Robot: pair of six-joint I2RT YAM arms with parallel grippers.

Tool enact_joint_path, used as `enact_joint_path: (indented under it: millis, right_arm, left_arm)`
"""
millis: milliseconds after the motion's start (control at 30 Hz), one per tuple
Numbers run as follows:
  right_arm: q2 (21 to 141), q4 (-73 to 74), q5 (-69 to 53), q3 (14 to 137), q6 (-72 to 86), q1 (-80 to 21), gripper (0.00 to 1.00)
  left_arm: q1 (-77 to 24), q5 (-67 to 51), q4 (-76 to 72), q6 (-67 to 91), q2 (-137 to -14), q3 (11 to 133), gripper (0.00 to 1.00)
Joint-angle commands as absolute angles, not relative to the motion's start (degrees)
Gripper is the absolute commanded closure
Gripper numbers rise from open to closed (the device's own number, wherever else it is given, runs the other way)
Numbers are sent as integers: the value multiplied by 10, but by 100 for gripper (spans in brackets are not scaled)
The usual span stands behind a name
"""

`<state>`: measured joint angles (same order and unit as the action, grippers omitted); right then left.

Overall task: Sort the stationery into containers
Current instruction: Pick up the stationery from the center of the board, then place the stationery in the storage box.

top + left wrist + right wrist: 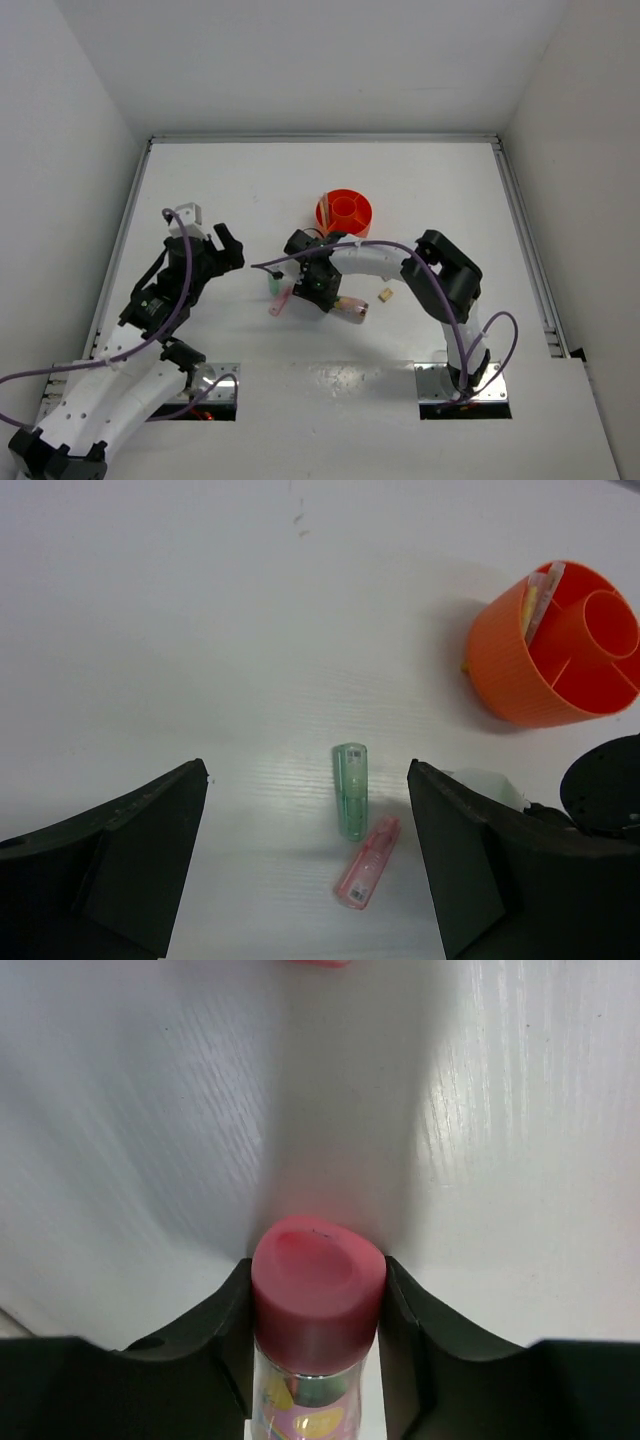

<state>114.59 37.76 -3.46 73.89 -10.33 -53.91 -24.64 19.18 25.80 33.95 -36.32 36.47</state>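
White walls close in the far and side edges of the white tabletop (200,190), and my two arms rise from its near edge.

My right tool (318,1272) is clamped on the pink-capped clear tube (318,1300). Its dark fingers (235,1330) press against both sides of the pink cap, and the clear body with its printed label runs back between them. From above, this tool (320,290) sits about midway between the left and right edges, and the tube (352,307) sticks out of it towards the right edge. I cannot tell whether the tube touches the tabletop.

My left tool (307,770) is spread wide and holds nothing. In the overhead view it (228,248) hangs nearer the left edge, well apart from the right one. Between its fingers (130,860) my wrist camera shows the green eraser (351,790) lying flat, with the pink eraser (367,862) just beside its lower end and angled away from it.

The orange organiser (510,670) stands upright in the far half of the tabletop, roughly centred between the side edges. Its central round well looks bare. The cream stick (528,605) and the thin pink pen (548,585) lean together in one outer compartment.

The tiny tan cube (384,295) lies alone on the tabletop, near the tube on its right-edge side.
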Motion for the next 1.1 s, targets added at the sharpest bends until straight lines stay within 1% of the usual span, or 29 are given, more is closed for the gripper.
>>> enact_joint_path:
  millis: [0,33,67,100,233,333,367,400,433,467,500,533,567,600,667,767,867,933,1067]
  right_arm:
    - [1158,395,-18,758,-90,-545,69]
    - [1144,396,-18,763,-90,-545,88]
    - [1137,401,-18,768,-95,-545,96]
    - [1130,409,-24,768,-101,-545,100]
    - [1052,426,-86,794,-129,-545,100]
    - [956,387,-80,802,-134,-531,100]
    - [929,330,-56,795,-127,-526,100]
    - [904,293,-8,784,-127,-526,100]
    - [852,251,13,749,-127,-520,100]
    - [828,169,44,714,-127,-514,100]
    - [807,130,55,714,-127,-514,100]
    - [772,89,67,683,-132,-508,100]
    - [759,47,81,667,-132,-508,100]
    - [749,-39,118,638,-142,-508,100]
    - [756,-117,209,626,-149,-498,100]
    - [787,-186,276,626,-149,-483,100]
    - [812,-275,290,594,-134,-469,100]
    - [840,-337,308,594,-115,-462,100]
    - [905,-341,337,647,-58,-432,100]
  left_arm:
    - [-241,250,264,358,-328,373,13]
    - [-241,250,264,358,-328,373,14]
    - [-241,250,264,358,-319,373,14]
    - [-241,255,264,358,-319,373,14]
    - [-241,261,269,363,-308,373,14]
    - [-241,272,269,368,-302,373,15]
    - [-241,272,269,368,-301,373,15]
    - [-241,272,269,368,-301,373,15]
    - [-241,272,269,368,-301,373,15]
    - [-241,272,269,368,-307,373,15]
    - [-241,272,269,368,-307,373,15]
    - [-241,272,269,368,-312,373,15]
    - [-241,272,269,368,-312,373,15]
    - [-241,272,269,368,-312,373,15]
    - [-241,272,269,368,-312,373,15]
    - [-241,272,269,368,-317,373,15]
    - [-241,267,269,368,-323,373,15]
    - [-241,267,269,368,-323,373,15]
    - [-241,262,269,368,-323,373,15]
